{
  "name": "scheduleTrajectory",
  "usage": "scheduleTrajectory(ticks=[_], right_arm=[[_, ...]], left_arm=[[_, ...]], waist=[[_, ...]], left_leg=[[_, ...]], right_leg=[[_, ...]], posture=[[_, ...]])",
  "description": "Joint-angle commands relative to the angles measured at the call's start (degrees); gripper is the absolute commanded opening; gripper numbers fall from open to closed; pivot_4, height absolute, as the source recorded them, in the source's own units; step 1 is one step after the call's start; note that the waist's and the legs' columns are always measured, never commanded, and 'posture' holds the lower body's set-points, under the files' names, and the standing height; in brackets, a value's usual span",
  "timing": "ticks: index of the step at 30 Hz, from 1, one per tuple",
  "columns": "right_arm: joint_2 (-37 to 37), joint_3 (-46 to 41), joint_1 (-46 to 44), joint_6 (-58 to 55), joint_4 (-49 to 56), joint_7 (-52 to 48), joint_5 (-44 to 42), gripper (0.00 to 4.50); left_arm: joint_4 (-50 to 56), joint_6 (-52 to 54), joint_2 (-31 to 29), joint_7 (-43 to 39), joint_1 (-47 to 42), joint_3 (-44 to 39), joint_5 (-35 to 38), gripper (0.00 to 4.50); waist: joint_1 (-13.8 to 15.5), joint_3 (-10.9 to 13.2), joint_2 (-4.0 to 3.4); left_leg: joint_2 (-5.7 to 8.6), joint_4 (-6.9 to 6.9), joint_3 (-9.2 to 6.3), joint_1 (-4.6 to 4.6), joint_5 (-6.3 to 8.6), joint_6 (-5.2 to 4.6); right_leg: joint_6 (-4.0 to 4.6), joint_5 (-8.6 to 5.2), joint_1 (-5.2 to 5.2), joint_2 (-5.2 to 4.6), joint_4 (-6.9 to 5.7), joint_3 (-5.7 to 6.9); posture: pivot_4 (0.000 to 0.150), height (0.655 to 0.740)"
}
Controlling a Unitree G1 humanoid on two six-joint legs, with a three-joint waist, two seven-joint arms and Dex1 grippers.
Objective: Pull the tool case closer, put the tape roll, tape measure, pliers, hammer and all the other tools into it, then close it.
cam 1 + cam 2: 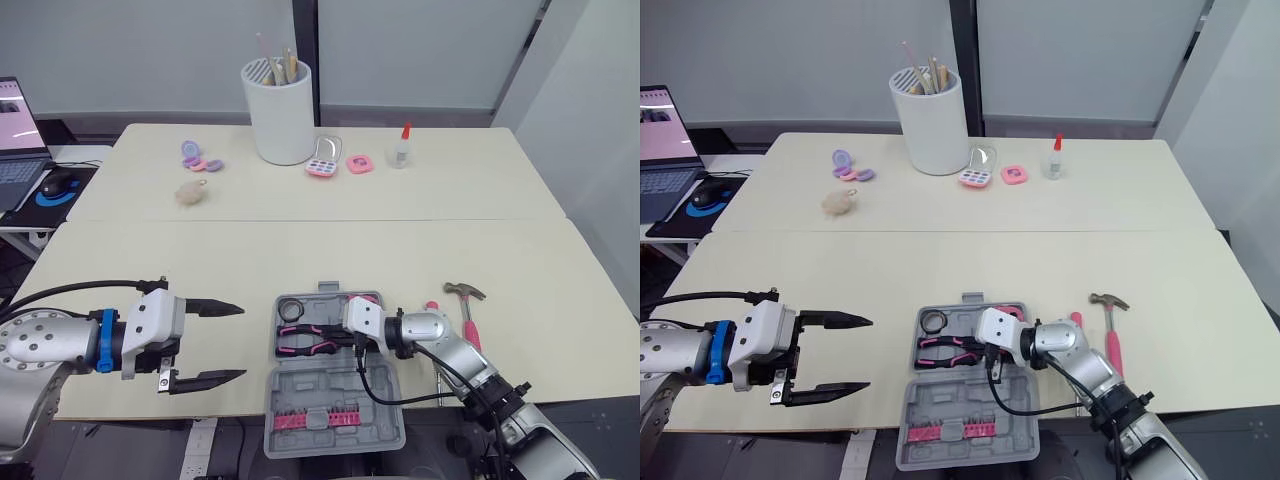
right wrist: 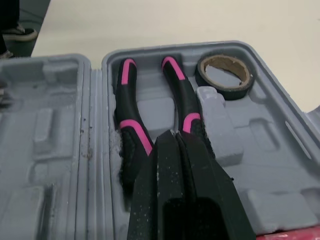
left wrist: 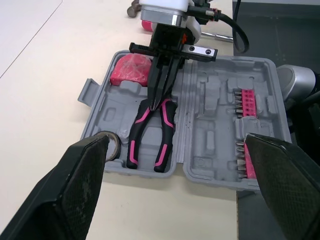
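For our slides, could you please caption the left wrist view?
Right gripper closed over the pliers inside the open tool case, tape roll alongside, open left gripper in the foreground.

You have the tool case (image 1: 310,385) open at the near edge of the table (image 1: 300,250). Tape roll (image 1: 291,308) and pliers (image 1: 308,341) lie in its far half. Hammer (image 1: 469,318) lies on the table just right of it.

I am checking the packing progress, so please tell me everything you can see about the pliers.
The pliers have black handles with pink bands, seemingly rubber-coated, spread apart. They lie flat in the open grey tool case, in its half farther from the robot, beside the tape roll. Their head is hidden under the right gripper, whose shut fingers sit over it; whether they grip it is unclear.
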State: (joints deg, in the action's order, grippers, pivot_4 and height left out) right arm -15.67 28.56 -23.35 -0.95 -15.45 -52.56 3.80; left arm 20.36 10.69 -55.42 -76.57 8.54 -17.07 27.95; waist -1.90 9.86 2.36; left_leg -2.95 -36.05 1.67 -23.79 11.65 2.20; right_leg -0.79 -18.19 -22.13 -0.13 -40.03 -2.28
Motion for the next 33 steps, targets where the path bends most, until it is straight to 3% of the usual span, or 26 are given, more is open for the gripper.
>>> scheduleTrajectory(ticks=[1,8,13,15,22,26,31,33], right_arm=[[-0.57,1.21,0.57,0.73,-5.08,0.76,2.83,0.02],[-0.18,-0.38,1.21,-1.14,-3.23,-0.43,0.58,0.02],[-1.70,-5.07,0.39,-2.57,5.56,-3.02,-5.34,0.02],[-3.44,-7.62,-0.30,-4.87,10.60,-4.37,-8.17,0.44],[-20.15,-21.22,-0.15,-18.89,26.86,-13.22,-21.86,1.92],[-32.59,-30.99,2.77,-23.09,27.26,-17.43,-26.36,2.91],[-43.92,-41.48,7.30,-26.55,24.47,-20.85,-29.11,4.46],[-47.93,-44.70,11.07,-27.28,22.92,-23.38,-29.28,4.46]], left_arm=[[0.71,-0.71,0.26,0.73,-0.14,0.01,0.07,4.50],[0.95,-0.68,0.84,2.20,0.32,-0.35,-0.01,4.50],[-0.60,0.57,0.61,3.84,0.63,-1.93,0.13,4.50],[-1.84,2.07,0.32,4.59,0.58,-3.46,1.13,4.50],[-9.82,11.72,-2.85,5.54,-0.02,-13.09,5.36,4.50],[-15.49,15.28,-6.09,4.67,0.63,-19.49,5.07,4.50],[-27.85,14.64,-10.15,0.77,2.74,-26.53,2.45,4.50],[-32.56,12.47,-11.54,-0.87,4.68,-28.73,0.39,4.50]], waist=[[0.03,-0.05,0.02],[0.03,-0.11,0.05],[0.07,-0.08,0.02],[0.15,-0.03,-0.01],[0.26,0.00,-0.03],[0.29,0.04,-0.04],[-0.10,0.06,-0.08],[-0.14,0.06,-0.09]], left_leg=[[-0.01,0.00,-0.02,0.02,0.00,0.00],[-0.09,-0.01,0.02,0.14,0.00,0.00],[-0.07,-0.01,0.04,0.12,0.00,0.00],[-0.06,-0.03,0.03,-0.01,0.00,0.00],[-0.05,0.00,-0.03,-0.05,0.00,0.00],[0.00,0.02,0.00,-0.06,0.00,0.00],[0.03,0.11,0.10,-0.05,0.01,-0.01],[0.00,0.15,0.12,-0.03,0.01,-0.01]], right_leg=[[0.00,0.00,0.03,0.01,0.00,0.02],[0.03,0.02,0.13,0.03,0.00,0.00],[0.04,0.02,0.12,0.02,0.00,-0.01],[0.03,0.02,0.02,0.01,0.00,0.00],[0.03,0.02,0.01,-0.02,0.04,0.07],[0.04,0.01,-0.01,-0.07,0.07,0.07],[0.09,-0.03,-0.10,-0.16,0.06,0.01],[0.13,-0.05,-0.11,-0.14,0.07,0.02]], posture=[[0.150,0.7400],[0.150,0.7400],[0.150,0.7400],[0.150,0.7400],[0.150,0.7400],[0.150,0.7400],[0.150,0.7400],[0.150,0.7400]])
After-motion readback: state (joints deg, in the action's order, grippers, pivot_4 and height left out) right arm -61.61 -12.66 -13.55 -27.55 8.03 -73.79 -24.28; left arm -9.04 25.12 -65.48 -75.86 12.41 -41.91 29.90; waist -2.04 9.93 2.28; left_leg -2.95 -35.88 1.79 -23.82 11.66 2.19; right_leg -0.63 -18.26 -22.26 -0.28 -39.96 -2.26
